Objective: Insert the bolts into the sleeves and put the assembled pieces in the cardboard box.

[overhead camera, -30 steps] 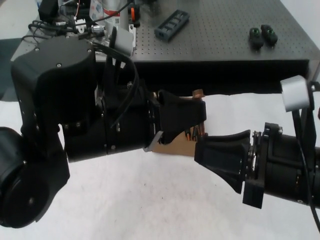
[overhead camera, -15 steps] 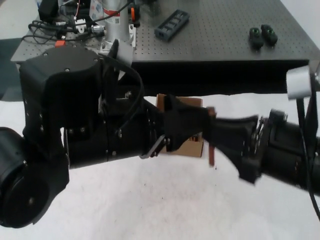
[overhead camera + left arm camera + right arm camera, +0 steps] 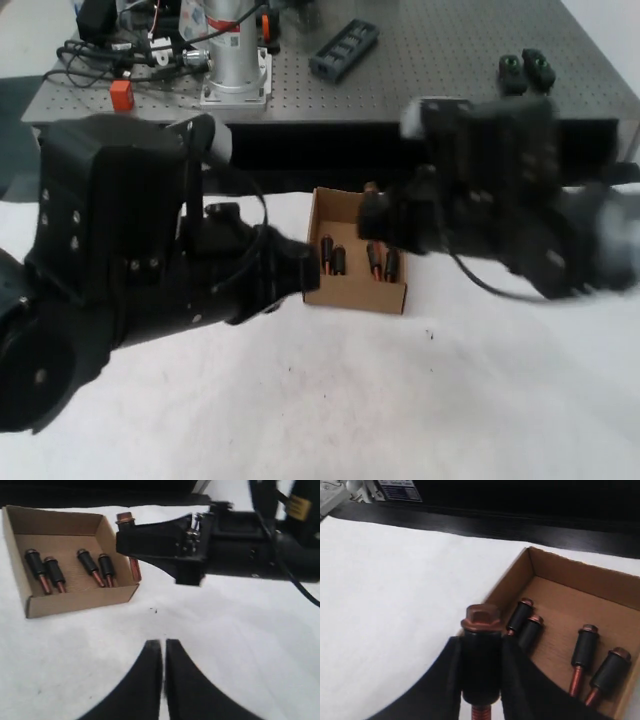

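The right gripper [image 3: 481, 647] clamps its fingers on a black sleeve [image 3: 480, 675] with a copper bolt [image 3: 482, 617] through it. The piece is held upright, head up and shank down, at the edge of the cardboard box [image 3: 75, 600]. Four assembled pieces [image 3: 37, 570] lie flat inside in two pairs, heads toward the far wall. The left gripper [image 3: 164, 650] hangs over the white-covered bench [image 3: 225, 655], its fingers nearly touching and holding nothing.

A white cloth [image 3: 350, 400] covers the near bench. Beyond lies a dark perforated board [image 3: 430, 80]: slotted grey block [image 3: 343, 48] at twelve o'clock, two small black pieces [image 3: 525, 72] (green-tipped) at one, metal post [image 3: 236, 60], orange block [image 3: 121, 95] and tangled cables [image 3: 110, 52] at eleven.
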Available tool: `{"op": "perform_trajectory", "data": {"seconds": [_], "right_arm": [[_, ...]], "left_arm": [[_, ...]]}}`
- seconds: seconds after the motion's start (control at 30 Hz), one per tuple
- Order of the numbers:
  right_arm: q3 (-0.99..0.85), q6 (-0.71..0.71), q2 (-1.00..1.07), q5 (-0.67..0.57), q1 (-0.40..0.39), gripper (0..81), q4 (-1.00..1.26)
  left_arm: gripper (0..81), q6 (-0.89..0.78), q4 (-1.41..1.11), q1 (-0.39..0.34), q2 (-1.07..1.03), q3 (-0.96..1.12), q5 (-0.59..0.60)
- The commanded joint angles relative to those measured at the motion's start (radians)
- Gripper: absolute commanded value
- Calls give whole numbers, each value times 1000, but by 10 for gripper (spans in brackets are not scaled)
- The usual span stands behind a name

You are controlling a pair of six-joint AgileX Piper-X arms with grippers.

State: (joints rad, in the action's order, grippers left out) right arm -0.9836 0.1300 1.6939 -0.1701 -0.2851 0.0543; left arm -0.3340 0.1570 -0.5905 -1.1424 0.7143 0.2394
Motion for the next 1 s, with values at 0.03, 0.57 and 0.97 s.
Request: {"op": "perform_trajectory", "data": {"seconds": [0.03,0.57,0.97], "right_arm": [[-164,-19,156,66,5,46,-54],[-346,-12,366,123,10,318,-223],[-27,-57,-16,78,15,218,-129]], "left_arm": [[8,67,65,2,44,6,-82],[6,-6,107,2,489,-279,-211],[6,-55,159,2,688,-393,-228]]}}
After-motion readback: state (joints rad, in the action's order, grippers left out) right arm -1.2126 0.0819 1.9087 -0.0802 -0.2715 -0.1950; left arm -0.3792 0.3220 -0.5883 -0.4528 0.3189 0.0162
